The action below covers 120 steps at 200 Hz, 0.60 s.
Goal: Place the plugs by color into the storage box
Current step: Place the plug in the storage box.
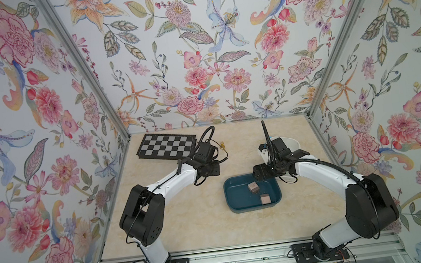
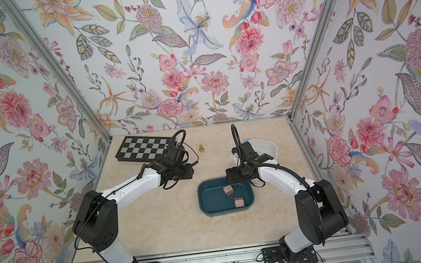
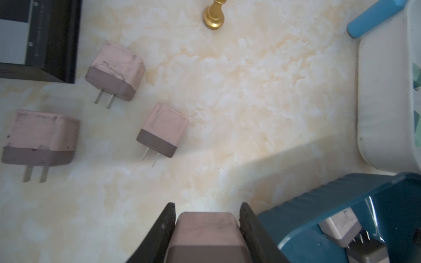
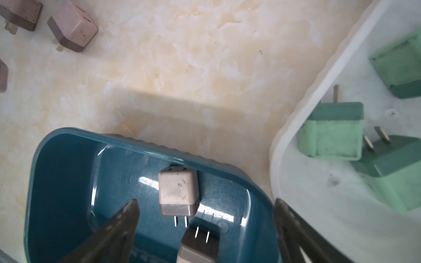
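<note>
Pink plug (image 3: 208,236): sitting clamped between the left gripper (image 3: 207,227) jaws, above the table beside the teal box (image 3: 341,205).
Right gripper (image 4: 205,218): hanging wide open, empty, over the teal box.
Teal box: holding two pink plugs (image 1: 253,187) (image 1: 265,199).
White box (image 4: 307,193): holding green plugs (image 4: 332,134), which show only in the wrist views.
Table: carrying three loose pink plugs (image 3: 163,132), visible only from the wrists.

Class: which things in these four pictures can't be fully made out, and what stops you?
- Mint green plugs in the white plastic tray: wrist-view edge cuts some off; top views hide them behind the right arm.
- Loose dusty pink plugs on the table: the left arm hides them in both top views.
</note>
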Available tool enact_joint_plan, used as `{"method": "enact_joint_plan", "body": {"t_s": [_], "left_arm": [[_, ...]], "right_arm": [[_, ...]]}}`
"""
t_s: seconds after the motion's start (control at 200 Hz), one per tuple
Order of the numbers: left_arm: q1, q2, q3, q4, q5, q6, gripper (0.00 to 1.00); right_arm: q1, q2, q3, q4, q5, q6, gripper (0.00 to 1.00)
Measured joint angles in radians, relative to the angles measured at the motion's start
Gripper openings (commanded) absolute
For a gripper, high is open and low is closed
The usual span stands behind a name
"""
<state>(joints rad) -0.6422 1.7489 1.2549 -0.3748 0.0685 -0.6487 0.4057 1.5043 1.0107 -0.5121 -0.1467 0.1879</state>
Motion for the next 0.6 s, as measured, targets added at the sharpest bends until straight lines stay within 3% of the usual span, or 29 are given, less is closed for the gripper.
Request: {"method": "enact_joint_plan", "body": {"t_s": [0.23, 0.6], "left_arm": [[-0.163, 0.027, 0.069, 0.003, 0.007, -0.074, 0.40], [-0.275, 0.214, 0.090, 0.012, 0.007, -0.117, 0.43]], "right_arm": [[-0.024, -0.031, -0.025, 0.001, -0.008, -0.001, 0.93], [-0.043, -0.046, -0.046, 0.009, -0.027, -0.001, 0.93]]}}
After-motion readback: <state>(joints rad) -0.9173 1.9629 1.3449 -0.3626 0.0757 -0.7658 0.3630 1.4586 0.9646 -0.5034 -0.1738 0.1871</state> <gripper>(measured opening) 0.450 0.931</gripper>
